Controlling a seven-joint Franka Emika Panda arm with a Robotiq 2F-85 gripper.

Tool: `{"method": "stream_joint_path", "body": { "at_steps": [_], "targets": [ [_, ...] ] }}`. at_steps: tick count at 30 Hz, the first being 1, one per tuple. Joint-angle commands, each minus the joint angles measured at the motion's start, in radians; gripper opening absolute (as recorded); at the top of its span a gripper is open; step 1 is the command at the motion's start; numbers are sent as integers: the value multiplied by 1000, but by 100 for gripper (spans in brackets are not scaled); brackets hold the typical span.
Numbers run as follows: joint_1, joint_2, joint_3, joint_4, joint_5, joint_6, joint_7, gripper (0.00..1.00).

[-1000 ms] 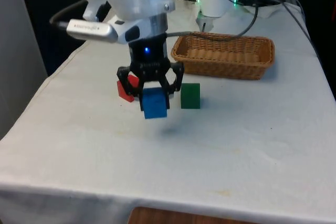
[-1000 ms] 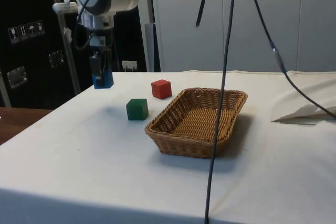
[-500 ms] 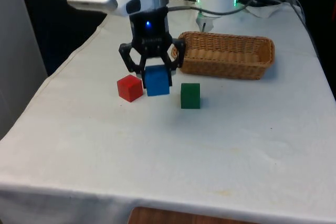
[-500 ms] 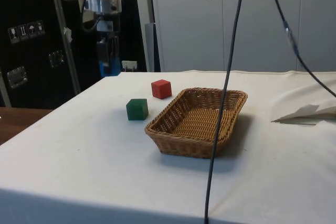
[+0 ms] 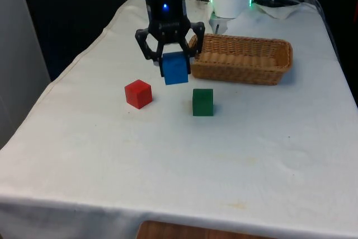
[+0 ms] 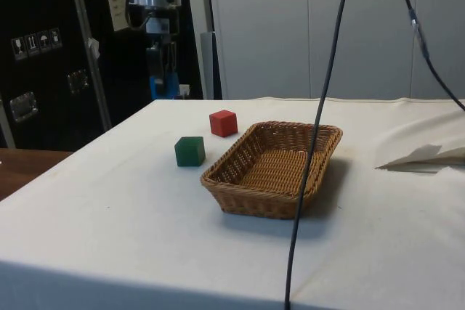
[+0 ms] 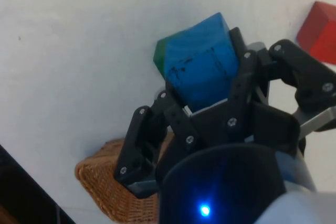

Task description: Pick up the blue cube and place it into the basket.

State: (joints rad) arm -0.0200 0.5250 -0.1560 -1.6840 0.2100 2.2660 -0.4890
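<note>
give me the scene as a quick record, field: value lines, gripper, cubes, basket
gripper: shut on blue cube, raised above the table
blue cube: held in the air, clear of the cloth
basket: wicker, on the table, nothing seen inside
red cube: on the table, apart from the others
green cube: on the table, near the basket
task stage: cube lifted, not yet in the basket
</note>
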Motion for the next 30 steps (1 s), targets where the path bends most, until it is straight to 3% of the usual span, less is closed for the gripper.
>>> {"method": "stream_joint_path", "body": {
  "at_steps": [1, 9, 10, 11, 18, 19, 20, 21, 27, 29, 30],
  "targets": [
    [6, -17, -4, -23, -6, 18, 5, 0],
    [19, -88, -4, -120, -7, 42, 10, 0],
    [12, -76, 0, -103, 0, 25, 1, 0],
    [20, -96, -4, -131, -8, 46, 11, 0],
    [31, -156, -4, -213, -11, 64, 17, 0],
    [32, -164, -4, -222, -11, 67, 18, 0],
    [25, -153, 1, -207, -1, 49, 7, 0],
    [33, -170, -4, -232, -11, 69, 18, 0],
    [40, -222, -3, -300, -13, 84, 20, 0],
    [35, -221, 1, -298, -2, 72, 8, 0],
    [41, -236, -3, -319, -14, 90, 20, 0]
  ]
}}
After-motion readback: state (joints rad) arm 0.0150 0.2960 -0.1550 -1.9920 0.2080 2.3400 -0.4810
